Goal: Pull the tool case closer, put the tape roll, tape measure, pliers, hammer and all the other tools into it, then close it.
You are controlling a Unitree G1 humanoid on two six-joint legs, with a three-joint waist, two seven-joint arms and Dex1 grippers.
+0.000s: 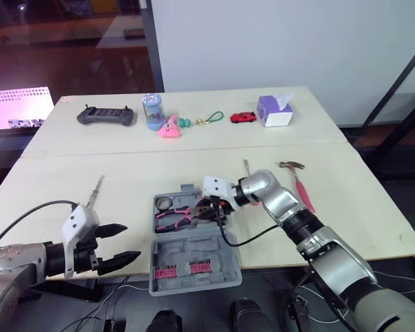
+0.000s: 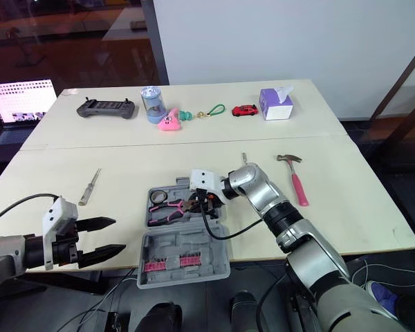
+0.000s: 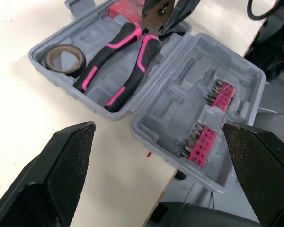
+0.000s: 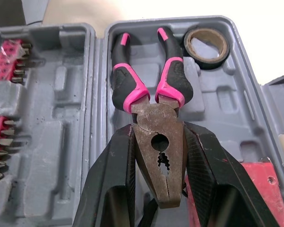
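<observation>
The grey tool case (image 1: 194, 242) lies open at the table's front edge. In its far half I see a tape roll (image 4: 205, 41), pink-and-black pliers (image 4: 146, 85) and a red tool (image 4: 258, 189) at one end. My right gripper (image 4: 160, 130) is shut on the pliers' metal head, the handles pointing toward the tape roll. Pink bit strips (image 3: 208, 132) fill the near half. My left gripper (image 1: 114, 247) hangs open left of the case, holding nothing. A pink-handled hammer (image 1: 301, 183) lies right of the case. A screwdriver (image 1: 95, 191) lies to its left.
A thin metal tool (image 1: 247, 166) lies behind my right arm. Along the far table stand a game controller (image 1: 106, 116), a blue cup (image 1: 152, 112), a pink toy (image 1: 170, 128), a green keyring (image 1: 211, 120), a red toy car (image 1: 243, 117) and a tissue box (image 1: 275, 111).
</observation>
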